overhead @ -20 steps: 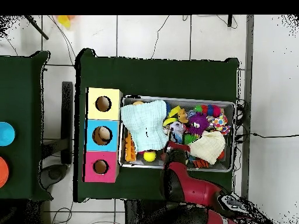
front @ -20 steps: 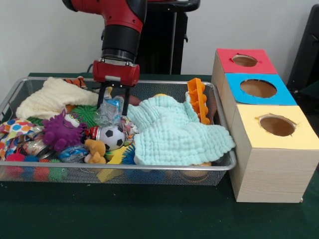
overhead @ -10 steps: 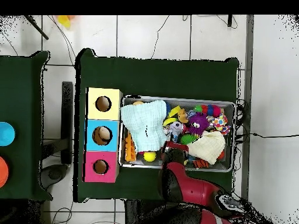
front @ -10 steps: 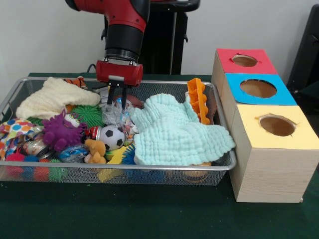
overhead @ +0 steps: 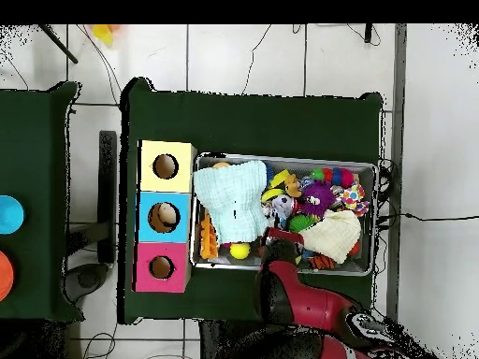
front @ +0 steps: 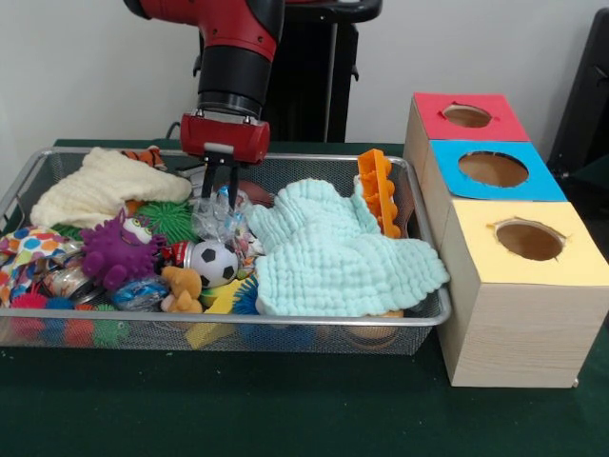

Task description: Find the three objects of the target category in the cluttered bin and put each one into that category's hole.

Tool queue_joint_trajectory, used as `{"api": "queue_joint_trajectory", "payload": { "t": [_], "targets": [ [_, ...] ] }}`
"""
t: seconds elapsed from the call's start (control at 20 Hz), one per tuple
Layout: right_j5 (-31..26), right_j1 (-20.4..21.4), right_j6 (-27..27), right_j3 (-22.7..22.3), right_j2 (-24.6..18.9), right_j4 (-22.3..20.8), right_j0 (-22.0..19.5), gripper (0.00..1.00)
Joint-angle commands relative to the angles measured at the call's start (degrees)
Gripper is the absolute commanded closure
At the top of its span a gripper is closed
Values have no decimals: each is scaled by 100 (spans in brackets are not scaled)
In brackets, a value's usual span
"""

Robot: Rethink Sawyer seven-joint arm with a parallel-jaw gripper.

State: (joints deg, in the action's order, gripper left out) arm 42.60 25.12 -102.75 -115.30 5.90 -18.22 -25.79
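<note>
My gripper (front: 222, 191) hangs over the back middle of the wire bin (front: 285, 333), its two fingers drawn close together and pinching the top of a crumpled clear plastic wrapper (front: 215, 219). The wrapper still rests among the toys, just behind a small soccer ball (front: 213, 263). Three sorting boxes with round holes stand right of the bin: red (front: 466, 116), blue (front: 493, 169) and yellow (front: 529, 240). From overhead the gripper (overhead: 278, 236) sits at the bin's lower edge, its fingers hidden by the arm.
A mint cloth (front: 338, 252) covers the bin's right half, with an orange plastic toy (front: 377, 190) behind it. A cream cloth (front: 100, 186), a purple spiky creature (front: 116, 252), a green spiky ball (front: 169, 219) and a small brown plush (front: 181, 288) crowd the left half.
The fingers stood wide apart over the wrapper one second ago; they have since closed on its top. The hand stayed in place.
</note>
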Motion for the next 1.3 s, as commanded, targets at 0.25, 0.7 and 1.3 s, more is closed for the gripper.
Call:
{"api": "queue_joint_trajectory", "payload": {
  "t": [0.25, 0.7, 1.3],
  "targets": [
    [202, 237, -1155, -42, -157, 175, 41, 100],
    [-256, 1076, -1244, -647, -142, 414, 318, 100],
    [-1029, 2215, -1330, -1271, -226, 890, 778, 100]
  ]
}}
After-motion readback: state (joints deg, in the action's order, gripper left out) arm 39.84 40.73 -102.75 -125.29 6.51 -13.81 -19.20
